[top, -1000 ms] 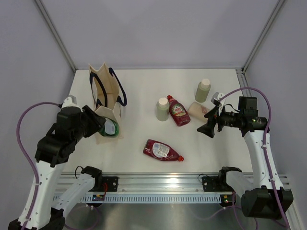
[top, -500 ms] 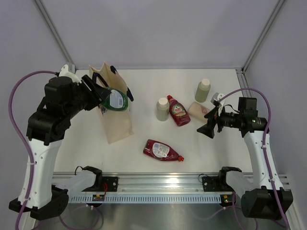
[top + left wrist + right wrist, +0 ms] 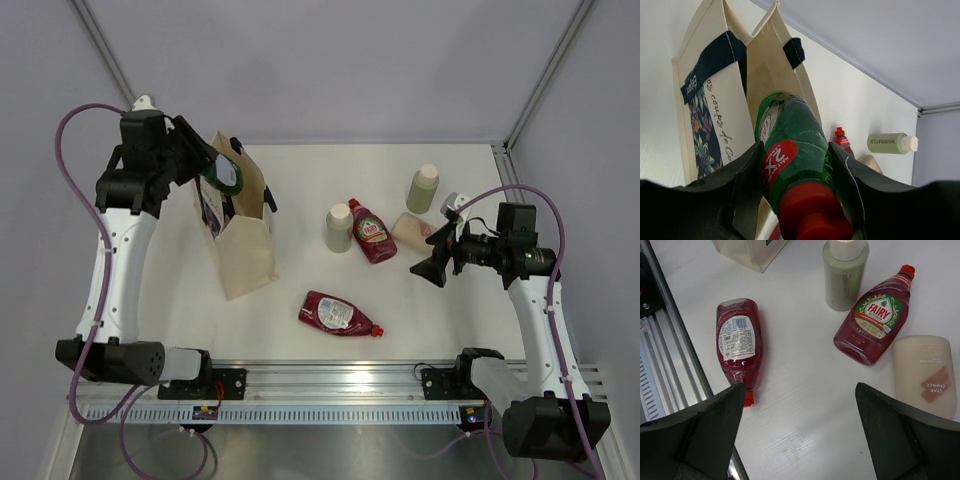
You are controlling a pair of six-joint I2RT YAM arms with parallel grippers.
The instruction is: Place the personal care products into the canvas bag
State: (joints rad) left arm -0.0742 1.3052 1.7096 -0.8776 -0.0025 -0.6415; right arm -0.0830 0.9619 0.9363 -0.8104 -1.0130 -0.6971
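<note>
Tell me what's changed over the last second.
The left gripper, still shut on the green bottle, rose from low at the canvas bag's near side and swung back to above its mouth. The right gripper stayed open and still; the five other bottles did not move.

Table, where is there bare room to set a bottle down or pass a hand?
Bare: the far strip of the table between the bag and the far pale green bottle; also the near patch between the lying red bottle and the right gripper. Crowded: the bottle cluster beside that gripper.
</note>
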